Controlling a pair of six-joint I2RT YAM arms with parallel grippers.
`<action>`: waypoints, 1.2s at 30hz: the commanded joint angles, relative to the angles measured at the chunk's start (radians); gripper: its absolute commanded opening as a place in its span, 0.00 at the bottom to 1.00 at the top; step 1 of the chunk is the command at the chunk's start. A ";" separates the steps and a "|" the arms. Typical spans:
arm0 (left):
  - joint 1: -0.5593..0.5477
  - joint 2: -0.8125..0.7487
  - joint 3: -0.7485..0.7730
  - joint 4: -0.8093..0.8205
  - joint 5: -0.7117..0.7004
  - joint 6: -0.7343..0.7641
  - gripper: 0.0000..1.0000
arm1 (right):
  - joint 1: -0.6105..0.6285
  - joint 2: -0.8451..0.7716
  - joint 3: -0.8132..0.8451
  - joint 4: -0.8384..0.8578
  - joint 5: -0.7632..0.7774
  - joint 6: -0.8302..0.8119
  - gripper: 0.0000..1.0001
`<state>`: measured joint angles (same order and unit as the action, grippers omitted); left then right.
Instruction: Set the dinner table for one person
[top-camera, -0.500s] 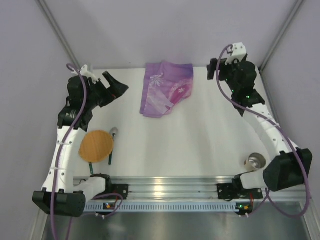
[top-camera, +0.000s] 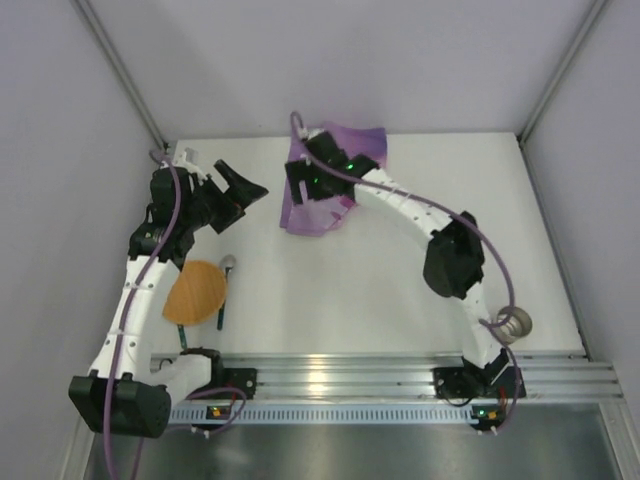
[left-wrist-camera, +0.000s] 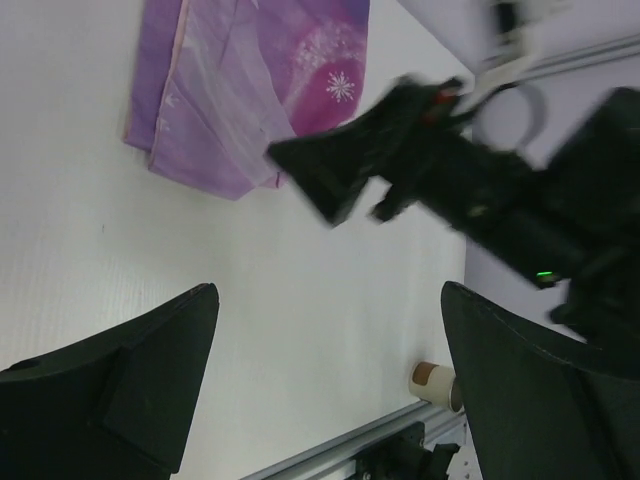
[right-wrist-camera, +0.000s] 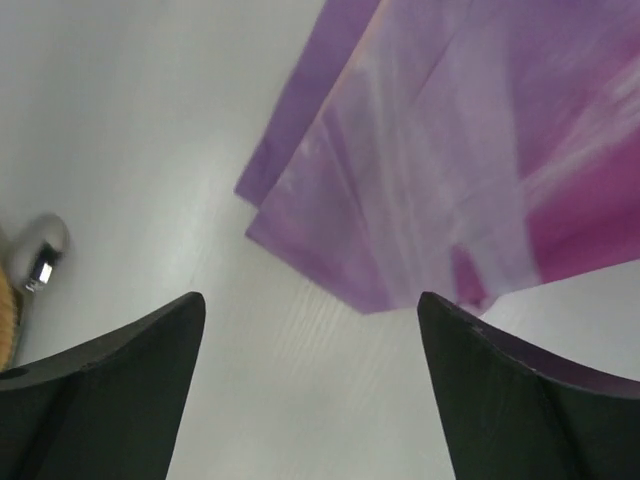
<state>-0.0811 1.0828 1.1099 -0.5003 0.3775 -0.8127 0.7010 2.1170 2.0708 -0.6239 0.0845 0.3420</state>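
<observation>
Purple placemat (right-wrist-camera: 440, 150) lies folded on the white table (top-camera: 400, 290) beneath the right claw (right-wrist-camera: 312, 340), spread wide, while the left claw (left-wrist-camera: 330, 340) hovers spread nearby

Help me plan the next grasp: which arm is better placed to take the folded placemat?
Right, probably: the right end effector hangs open over the placemat; the left end effector, also open, is off to its side above the dinner table.
</observation>
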 joint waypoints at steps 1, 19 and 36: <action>0.001 -0.047 0.073 -0.099 -0.097 0.055 0.98 | 0.058 0.085 0.103 -0.287 0.092 0.044 0.85; 0.001 -0.146 0.036 -0.230 -0.170 0.129 0.95 | 0.203 0.360 0.250 -0.249 0.120 0.086 0.82; 0.001 -0.126 -0.025 -0.228 -0.147 0.147 0.91 | 0.206 0.437 0.301 -0.068 0.179 0.063 0.82</action>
<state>-0.0803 0.9527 1.0912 -0.7345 0.2195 -0.6815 0.8963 2.5370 2.3196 -0.7620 0.2256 0.4118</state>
